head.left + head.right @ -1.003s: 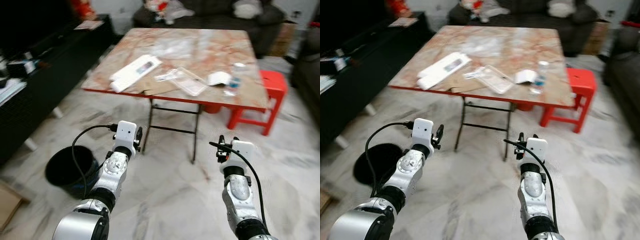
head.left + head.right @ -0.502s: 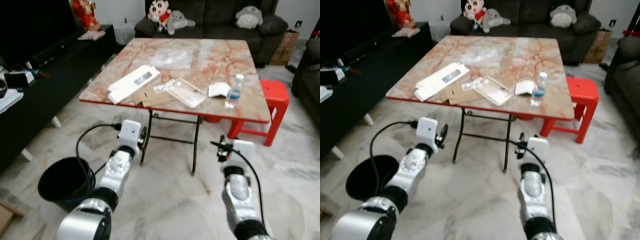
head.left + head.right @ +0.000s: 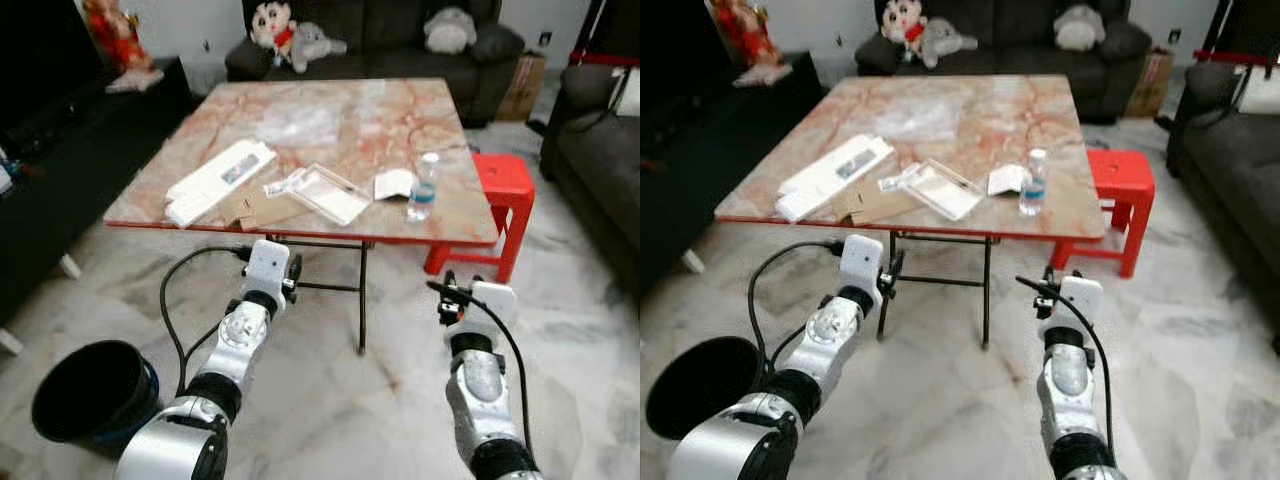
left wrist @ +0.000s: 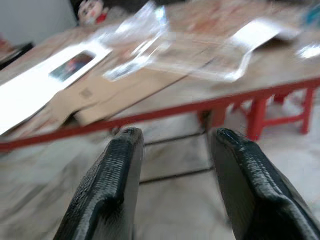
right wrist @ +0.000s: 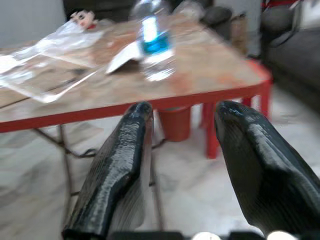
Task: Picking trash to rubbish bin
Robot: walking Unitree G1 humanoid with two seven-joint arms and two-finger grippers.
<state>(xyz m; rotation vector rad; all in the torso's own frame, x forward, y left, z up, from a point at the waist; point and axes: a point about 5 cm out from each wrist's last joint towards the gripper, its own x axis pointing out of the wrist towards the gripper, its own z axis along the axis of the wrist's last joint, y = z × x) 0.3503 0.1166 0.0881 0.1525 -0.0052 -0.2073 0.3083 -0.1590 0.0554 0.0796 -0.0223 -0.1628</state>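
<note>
Both grippers are held out over the marble floor [image 3: 330, 400], short of the red-framed folding table [image 3: 330, 120] and a little above the level of its top. The left gripper [image 4: 175, 137] is seen with its two black fingers [image 4: 112, 185] spread apart and nothing between them; ahead of it and lower, on the near part of the tabletop, lie a flat brown cardboard piece [image 3: 262, 209], a long white box [image 3: 218, 176] and a clear plastic tray [image 3: 325, 191]. The right gripper [image 5: 182, 110] is likewise parted and empty; just ahead of it, a plastic water bottle [image 3: 424, 186] with a blue label stands upright near the table's edge, with a folded white paper [image 3: 393, 183] close beside it. A red plastic stool [image 3: 500, 190] is found beyond the right gripper, at the table's right side. The black rubbish bin [image 3: 88, 390] stands on the floor well off to the outer side of the left arm, nearer the robot than the gripper. A dark sofa [image 3: 380, 40] with soft toys [image 3: 285, 25] is placed beyond the table.
</note>
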